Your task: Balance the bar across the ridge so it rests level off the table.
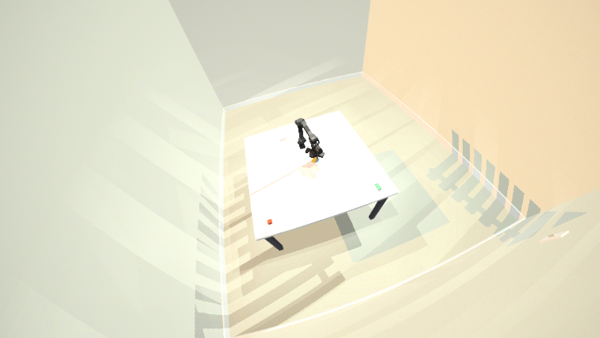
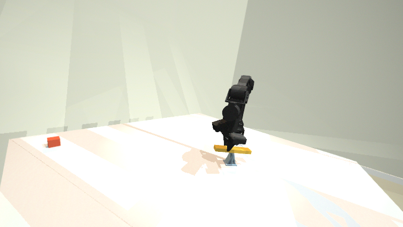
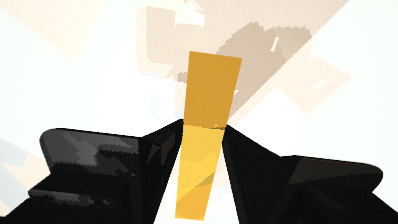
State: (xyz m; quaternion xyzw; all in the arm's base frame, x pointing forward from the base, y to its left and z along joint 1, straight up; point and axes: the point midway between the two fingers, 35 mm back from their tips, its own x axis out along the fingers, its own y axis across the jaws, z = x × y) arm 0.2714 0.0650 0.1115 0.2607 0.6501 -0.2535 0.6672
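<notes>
While 1 gripper (image 1: 314, 157) (image 2: 230, 149) (image 3: 203, 126) grips 1 bar (image 1: 313, 159) (image 2: 243, 150) (image 3: 212, 90), 1 ridge (image 2: 231, 160) stands below.

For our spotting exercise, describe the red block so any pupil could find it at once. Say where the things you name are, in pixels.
Look at the white table (image 1: 290, 197) (image 2: 175, 191). The red block (image 1: 269, 221) (image 2: 54, 142) sits near one corner, away from the black arm (image 1: 310, 133) (image 2: 238, 95). It is short and red, unlike the long yellow bar (image 1: 314, 159) (image 2: 245, 150) (image 3: 204, 145).
</notes>
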